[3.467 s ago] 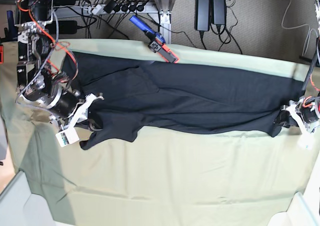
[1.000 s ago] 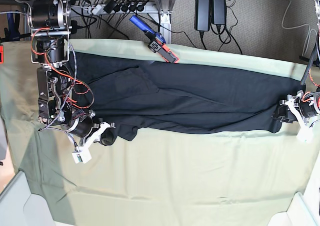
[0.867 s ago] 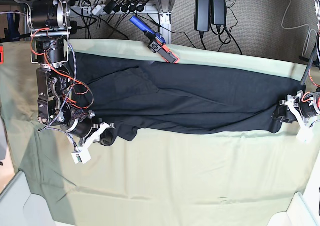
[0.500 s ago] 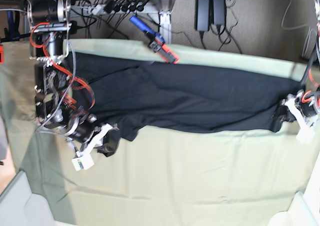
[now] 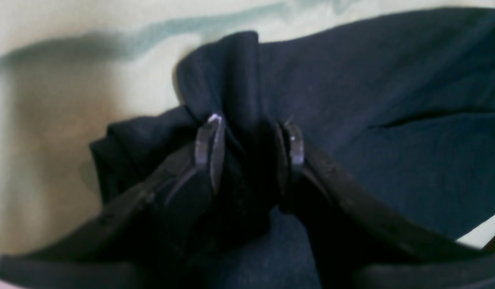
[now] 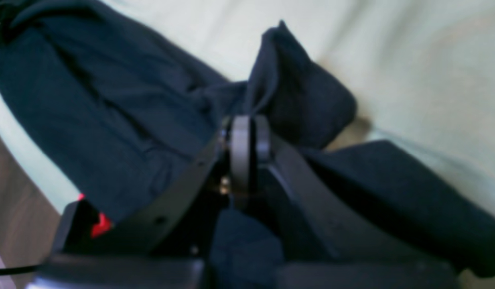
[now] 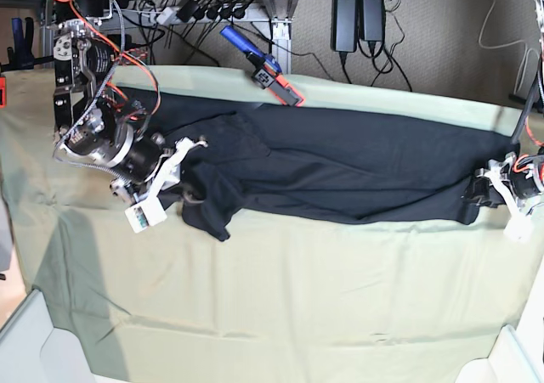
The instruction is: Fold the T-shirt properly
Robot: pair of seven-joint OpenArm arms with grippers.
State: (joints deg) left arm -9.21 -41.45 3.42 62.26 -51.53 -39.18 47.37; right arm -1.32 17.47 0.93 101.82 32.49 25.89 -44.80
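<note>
- My right end effector (image 6: 247, 132) is pinched together on a bunched corner of the T-shirt (image 7: 340, 166), so that end of the cloth comes with me when I pull.
- In the right wrist view a peak of black fabric stands just above the pinch, and the loose part drapes off to both sides.
- My left end effector (image 5: 249, 140) is clamped on a thick roll of the shirt at its other end; the fingers (image 5: 209, 144) stand part-way apart only because the wad fills the gap.
- I judge that holding both ends lets me stretch the shirt flat along its length before the next fold.
- In the base view the shirt lies as a long dark band across the far half of the counter (image 7: 297, 298), on the pale green cloth (image 7: 280, 315).
- The near half of that cloth is bare, which gives room to bring an edge over.
- By my right end effector the shirt is still crumpled, so tension there matters most.
- Beyond the far edge lies a blue and orange tool (image 7: 263, 64), touching nothing I hold.
</note>
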